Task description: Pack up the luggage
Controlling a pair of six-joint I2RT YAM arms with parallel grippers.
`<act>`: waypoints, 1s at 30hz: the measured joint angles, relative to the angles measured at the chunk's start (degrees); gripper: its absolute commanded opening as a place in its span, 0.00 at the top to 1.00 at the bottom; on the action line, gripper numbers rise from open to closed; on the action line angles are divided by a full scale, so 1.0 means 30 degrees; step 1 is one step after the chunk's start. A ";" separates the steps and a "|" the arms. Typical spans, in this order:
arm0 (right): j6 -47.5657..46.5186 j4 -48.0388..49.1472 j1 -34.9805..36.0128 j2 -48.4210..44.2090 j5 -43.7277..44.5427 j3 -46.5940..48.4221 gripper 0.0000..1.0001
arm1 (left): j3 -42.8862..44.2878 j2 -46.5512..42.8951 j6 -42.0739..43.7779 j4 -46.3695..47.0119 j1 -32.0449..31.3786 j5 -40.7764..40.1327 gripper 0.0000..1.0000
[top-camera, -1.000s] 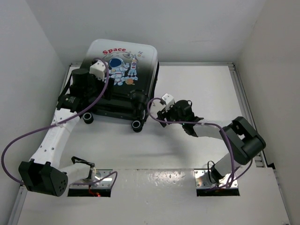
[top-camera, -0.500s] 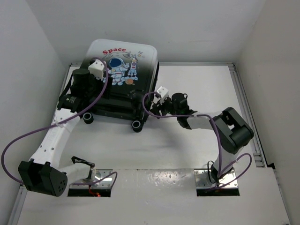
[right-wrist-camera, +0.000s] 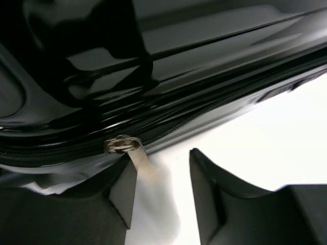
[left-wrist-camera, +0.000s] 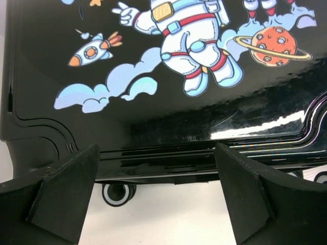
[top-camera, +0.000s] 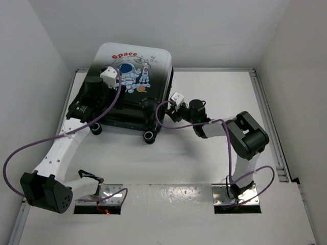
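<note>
The luggage [top-camera: 134,76] lies closed; zipping seems left. Right tool [right-wrist-camera: 162,164] partly open around the zipper pull [right-wrist-camera: 124,145], left tool [left-wrist-camera: 156,153] wide, empty

A white table [top-camera: 214,92] sits boxed in by plain white walls: a back wall [top-camera: 204,30], a left wall [top-camera: 25,76] and a right wall [top-camera: 301,76]. A metal rail [top-camera: 265,109] runs along its right edge, and a glossy white panel [top-camera: 168,209] covers the near edge under even light

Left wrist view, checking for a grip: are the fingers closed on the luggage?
No, the left gripper has its jaws wide apart, the luggage beyond them.
</note>
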 measured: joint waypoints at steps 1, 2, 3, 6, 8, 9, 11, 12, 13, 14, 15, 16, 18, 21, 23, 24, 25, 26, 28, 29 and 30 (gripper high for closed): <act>-0.0073 0.0306 -0.0087 0.0000 -0.0022 -0.0022 0.61 | -0.0036 0.0000 -0.0015 -0.0015 -0.0029 -0.0029 0.00; -0.0124 0.0750 -0.0160 0.0000 -0.0051 -0.0066 0.64 | -0.0080 0.0000 -0.0015 -0.0015 -0.0058 -0.0066 0.00; -0.0146 0.1166 -0.0248 0.0000 -0.0211 -0.0095 0.68 | -0.0131 0.0000 -0.0022 -0.0015 -0.0080 -0.0095 0.00; -0.0299 0.1617 -0.0510 0.0000 -0.0634 -0.0211 0.88 | -0.0226 0.0000 -0.0015 0.0000 -0.0095 -0.0124 0.00; -0.0233 0.1610 -0.0765 0.0000 -0.1115 -0.0350 0.97 | -0.0284 0.0000 0.0051 -0.0007 -0.0095 -0.0066 0.00; -0.0233 0.1668 -0.0867 0.0000 -0.1384 -0.0364 0.99 | -0.0306 0.0000 0.0109 -0.0007 -0.0095 0.0036 0.00; -0.0240 0.1668 -0.1027 0.0000 -0.1792 -0.0379 1.00 | -0.0306 0.0000 0.0364 0.0007 -0.0138 0.0335 0.00; -0.0248 0.1683 -0.1086 0.0000 -0.1982 -0.0401 1.00 | -0.0328 0.0000 0.0466 0.0015 -0.0175 0.0503 0.00; -0.0306 0.1719 -0.1137 0.0000 -0.2127 -0.0423 0.99 | -0.0350 -0.0007 0.0576 0.0022 -0.0197 0.0648 0.00; -0.0415 0.1668 -0.1202 0.0000 -0.2353 -0.0423 0.87 | -0.0393 -0.0007 0.0685 0.0029 -0.0233 0.0794 0.00; -0.0525 0.1617 -0.1260 0.0000 -0.2543 -0.0423 0.78 | -0.0415 -0.0007 0.0765 0.0022 -0.0255 0.0903 0.00; -0.0619 0.1479 -0.1311 -0.0015 -0.2790 -0.0423 0.67 | -0.0423 -0.0007 0.0860 0.0015 -0.0270 0.1005 0.00; -0.0780 0.1027 -0.1384 -0.0189 -0.3534 -0.0423 0.45 | -0.0423 -0.0007 0.0991 0.0015 -0.0284 0.1239 0.00; -0.1253 -0.0328 -0.1559 -0.0772 -0.5166 -0.0313 0.34 | -0.0423 -0.0007 0.1202 -0.0022 -0.0284 0.1741 0.00; -0.1450 -0.2623 -0.1836 -0.1122 -0.6543 0.0503 0.26 | -0.0423 -0.0015 0.1443 -0.0109 -0.0284 0.2200 0.00; -0.1588 -0.4131 -0.2018 -0.1173 -0.7206 0.1253 0.25 | -0.0423 -0.0022 0.1530 -0.0189 -0.0284 0.2433 0.00; -0.1741 -0.5406 -0.2215 -0.1158 -0.7781 0.2084 0.25 | -0.0430 -0.0029 0.1639 -0.0262 -0.0284 0.2688 0.00; -0.1887 -0.7060 -0.2477 -0.1144 -0.8524 0.3126 0.25 | -0.0423 -0.0044 0.1785 -0.0350 -0.0284 0.3045 0.00; -0.2208 -1.0185 -0.3177 -0.0925 -1.0047 0.5391 0.26 | -0.0430 -0.0102 0.2302 -0.0627 -0.0284 0.4007 0.00; -0.2375 -1.1533 -0.3534 -0.0641 -1.0783 0.6564 0.28 | -0.0430 -0.0146 0.2623 -0.0794 -0.0262 0.4612 0.00; -0.2601 -1.2947 -0.3905 -0.0138 -1.1511 0.7898 0.30 | -0.0444 -0.0189 0.3002 -0.0933 -0.0131 0.5362 0.00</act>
